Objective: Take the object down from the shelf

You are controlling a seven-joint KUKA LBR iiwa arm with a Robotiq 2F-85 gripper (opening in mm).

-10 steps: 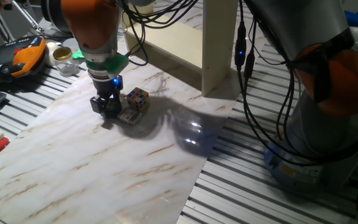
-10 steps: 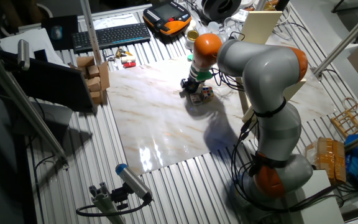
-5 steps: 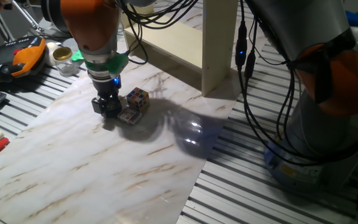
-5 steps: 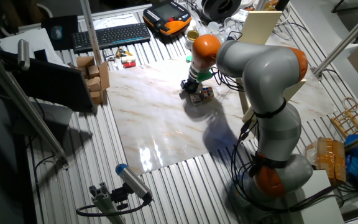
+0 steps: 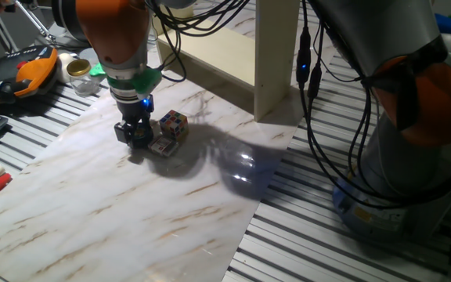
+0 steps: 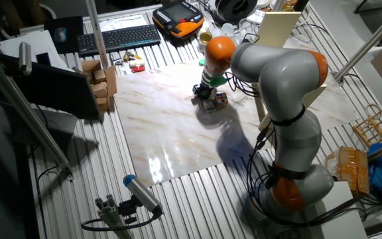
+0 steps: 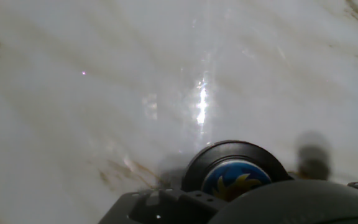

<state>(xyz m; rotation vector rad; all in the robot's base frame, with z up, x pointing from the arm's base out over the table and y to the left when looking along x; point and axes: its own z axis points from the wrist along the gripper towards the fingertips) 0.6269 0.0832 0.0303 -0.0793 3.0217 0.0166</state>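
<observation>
Hand view looks straight down on the marble board [image 7: 104, 74], where a round black object with a blue-and-yellow face [image 7: 235, 177] sits between the gripper's parts; whether the jaws clamp it cannot be told. From one fixed view, the gripper [image 5: 135, 135] stands low near the board's far edge, just beside a colourful cube [image 5: 173, 123]. Behind it rises the shelf [image 5: 237, 59], while bare marble stretches toward the near edge.

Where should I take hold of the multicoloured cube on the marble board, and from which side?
Probably from straight above, the pincer closing on two opposite upright faces of the cube. It sits flat on the marble board with its top free; a small flat item lies close at its front, so a low approach there looks awkward.
</observation>
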